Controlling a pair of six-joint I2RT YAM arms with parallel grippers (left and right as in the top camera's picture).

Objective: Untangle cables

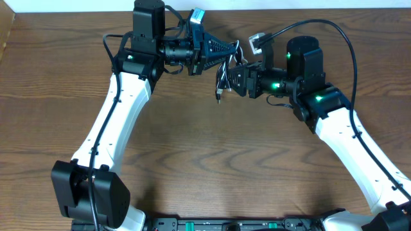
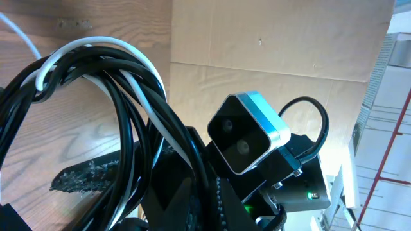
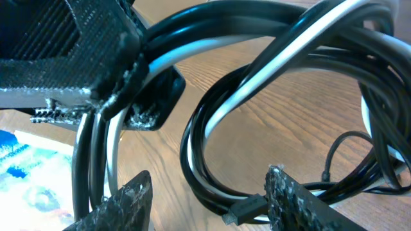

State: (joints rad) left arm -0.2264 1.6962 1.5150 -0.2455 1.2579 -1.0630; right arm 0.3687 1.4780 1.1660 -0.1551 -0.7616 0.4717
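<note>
A bundle of black and white cables (image 1: pixel 225 72) hangs above the table at the top centre, between both arms. My left gripper (image 1: pixel 232 49) is shut on the bundle; in the left wrist view the loops (image 2: pixel 96 83) rise out of its closed jaws (image 2: pixel 204 187). My right gripper (image 1: pixel 234 76) is open beside it. In the right wrist view a loop of cables (image 3: pixel 212 135) and a black plug (image 3: pixel 247 206) lie between its spread fingertips (image 3: pixel 131 196). The left gripper's fingers (image 3: pixel 70 58) clamp the strands at upper left. A loose cable end (image 1: pixel 218 97) dangles down.
The wooden table (image 1: pixel 212 167) spreads below both arms. The right arm's own black cable (image 1: pixel 334 38) arcs over its wrist. The right wrist camera (image 2: pixel 247 131) sits very close to the left gripper.
</note>
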